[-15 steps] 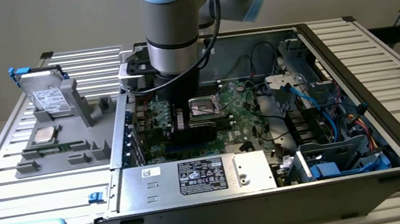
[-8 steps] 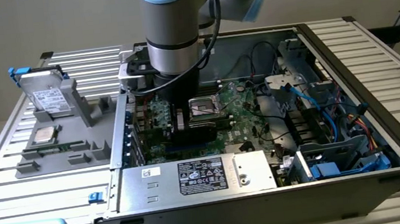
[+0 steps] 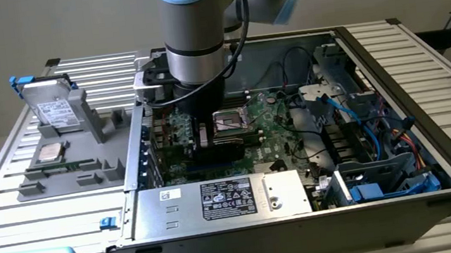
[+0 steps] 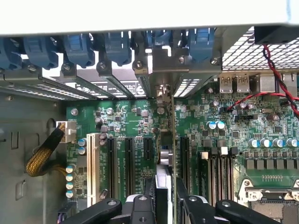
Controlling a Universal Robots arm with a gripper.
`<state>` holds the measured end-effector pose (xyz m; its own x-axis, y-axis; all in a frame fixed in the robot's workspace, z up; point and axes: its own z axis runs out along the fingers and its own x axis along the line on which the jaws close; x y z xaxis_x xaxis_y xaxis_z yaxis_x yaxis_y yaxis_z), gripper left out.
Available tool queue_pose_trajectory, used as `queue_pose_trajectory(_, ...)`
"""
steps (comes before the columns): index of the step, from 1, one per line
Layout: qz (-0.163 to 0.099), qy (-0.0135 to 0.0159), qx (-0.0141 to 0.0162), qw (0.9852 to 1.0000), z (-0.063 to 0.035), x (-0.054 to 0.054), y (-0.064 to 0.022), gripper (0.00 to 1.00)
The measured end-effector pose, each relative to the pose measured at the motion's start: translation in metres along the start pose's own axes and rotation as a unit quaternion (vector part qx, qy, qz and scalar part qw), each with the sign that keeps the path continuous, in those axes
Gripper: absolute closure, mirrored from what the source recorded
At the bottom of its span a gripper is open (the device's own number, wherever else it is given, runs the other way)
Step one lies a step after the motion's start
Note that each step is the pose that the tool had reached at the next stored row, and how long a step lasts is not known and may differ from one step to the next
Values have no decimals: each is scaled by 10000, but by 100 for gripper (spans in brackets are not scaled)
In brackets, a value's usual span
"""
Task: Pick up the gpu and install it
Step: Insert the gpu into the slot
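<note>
Gripper [image 4: 164, 198] was part-closed on your gpu [image 4: 162, 175], edge-on over motherboard [image 4: 126, 116], CPU socket [image 3: 232, 120] at 3 o'clock in exterior view; any tilt could've dropped it between slots [image 4: 128, 161]

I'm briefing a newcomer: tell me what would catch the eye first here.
The open PC case on the slatted table, with the arm reaching into it. Inside, the tool grips the gpu edge-on over the motherboard slots. At the exterior view's left, a grey tray holds an upright hard drive.
</note>
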<state>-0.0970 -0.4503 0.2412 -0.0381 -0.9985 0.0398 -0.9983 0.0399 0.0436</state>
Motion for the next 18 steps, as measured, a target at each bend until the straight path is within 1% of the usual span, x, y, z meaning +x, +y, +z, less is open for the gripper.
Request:
queue_pose_trajectory(2,-4,7,-4,10000,-2,1,0,72)
queue_pose_trajectory(3,-7,14,4,10000,-3,2,-1,72)
queue_pose_trajectory(7,-17,25,-1,10000,-9,3,1,72)
queue_pose_trajectory(13,-19,25,-4,10000,-10,3,2,72)
queue_pose_trajectory(15,-19,21,-16,10000,-12,2,-7,72)
queue_pose_trajectory(18,-21,20,-16,10000,-12,1,-20,72)
